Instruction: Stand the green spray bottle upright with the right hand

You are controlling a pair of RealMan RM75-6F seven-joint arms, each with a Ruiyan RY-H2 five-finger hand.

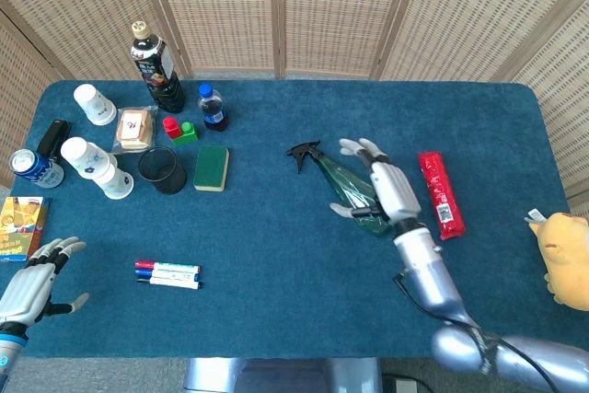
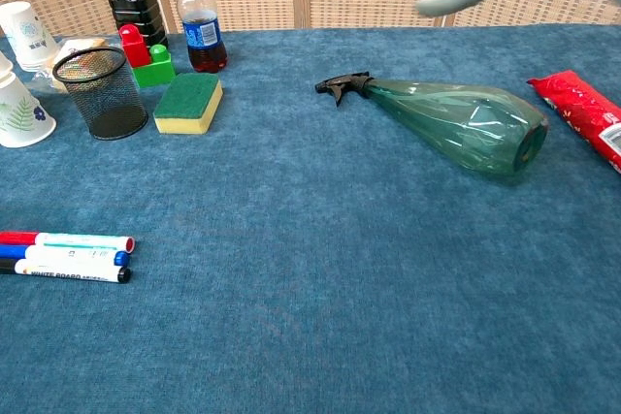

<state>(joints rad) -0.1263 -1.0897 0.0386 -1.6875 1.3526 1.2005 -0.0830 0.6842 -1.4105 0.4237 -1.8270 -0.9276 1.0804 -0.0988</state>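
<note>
Bottle, green spray bottle (image 2: 461, 123), lying on its side left of red packet (image 1: 440, 192); right hand (image 1: 385, 187) above it, fingers spread, holding nothing. Left hand (image 1: 32, 285) spread, far left.

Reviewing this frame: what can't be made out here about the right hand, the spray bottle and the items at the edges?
- Right hand: chest view shows it blurred and cut by the top edge; its height above the green spray bottle is unclear.
- Bottle's base end: head view, partly covered by that hand.
- Yellow object: head view, cut by the right edge.
- Dark bottle: label too small to read.
</note>
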